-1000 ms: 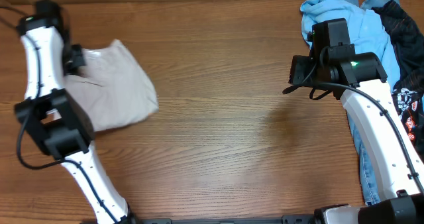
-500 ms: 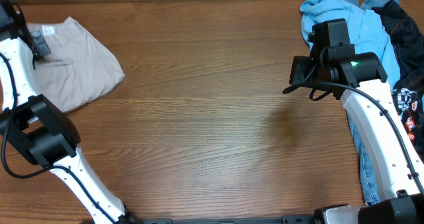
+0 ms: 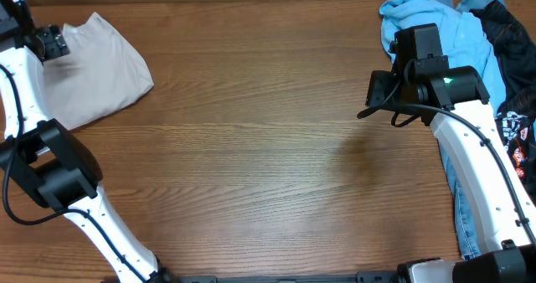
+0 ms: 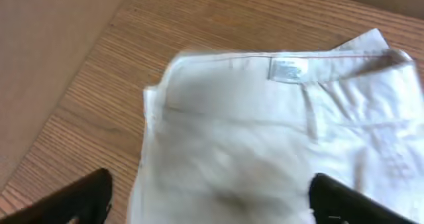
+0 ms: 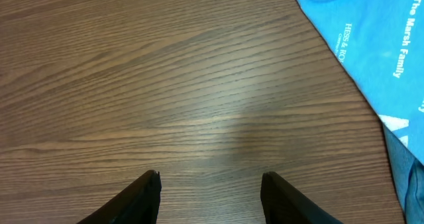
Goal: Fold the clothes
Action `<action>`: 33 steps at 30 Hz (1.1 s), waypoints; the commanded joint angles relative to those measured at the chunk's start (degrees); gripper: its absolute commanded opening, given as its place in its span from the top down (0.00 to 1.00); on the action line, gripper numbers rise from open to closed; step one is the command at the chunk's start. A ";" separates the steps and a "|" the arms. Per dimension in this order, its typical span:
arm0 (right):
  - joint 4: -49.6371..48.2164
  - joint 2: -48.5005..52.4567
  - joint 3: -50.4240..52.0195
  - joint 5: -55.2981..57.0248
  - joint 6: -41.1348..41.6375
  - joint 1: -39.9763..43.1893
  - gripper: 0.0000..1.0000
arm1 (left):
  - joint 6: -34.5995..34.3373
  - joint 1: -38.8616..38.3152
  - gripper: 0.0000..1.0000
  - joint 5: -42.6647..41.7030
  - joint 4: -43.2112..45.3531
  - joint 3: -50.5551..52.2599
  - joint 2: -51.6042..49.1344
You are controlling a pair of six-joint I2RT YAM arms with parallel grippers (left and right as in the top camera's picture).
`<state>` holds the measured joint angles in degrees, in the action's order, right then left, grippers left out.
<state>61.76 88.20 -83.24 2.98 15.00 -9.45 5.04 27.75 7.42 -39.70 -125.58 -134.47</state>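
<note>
left gripper [image 4: 212,204]: jaws wide, empty
shorts [image 4: 265,131]: right under it, folded, label up
risk: retreat could snag cloth, undo fold
table [image 4: 99,98]: edge close beside shorts; a drag pushes them against the wall
right gripper [image 5: 211,197]: half-open, empty, over bare table

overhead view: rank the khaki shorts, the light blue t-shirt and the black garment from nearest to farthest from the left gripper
1. Khaki shorts: far left, right beside the left gripper.
2. Light blue T-shirt: far across, at the top right.
3. Black garment: at the right edge, just beyond the T-shirt.
</note>
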 commanded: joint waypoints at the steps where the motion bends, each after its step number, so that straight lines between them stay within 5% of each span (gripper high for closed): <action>1: -0.11 0.00 -0.46 0.37 0.44 0.20 0.47 | 0.09 -0.33 0.00 0.63 -0.63 -3.48 2.78; 10: -0.07 0.00 -0.46 0.35 0.44 0.20 0.47 | 1.40 -6.56 0.02 -18.14 -2.40 -6.99 5.53; 15: 0.26 0.00 -0.46 0.35 0.44 0.20 0.47 | 0.94 -14.14 0.67 -18.97 -5.14 -6.45 3.39; 19: 0.57 0.00 -0.46 0.37 0.66 0.20 0.47 | 0.83 -20.20 0.96 -12.28 -5.60 -6.25 -0.50; 23: 1.03 0.00 -0.46 0.39 0.61 0.20 0.47 | -1.51 -23.41 0.96 -4.94 -5.99 -6.25 -4.85; 33: 1.18 0.00 -0.46 0.42 0.61 0.20 0.47 | -9.53 -21.24 0.96 -2.27 -16.17 -5.88 -11.02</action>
<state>63.05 88.25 -83.24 3.01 15.03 -9.45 -0.12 4.86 2.28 -53.93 -131.35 -144.42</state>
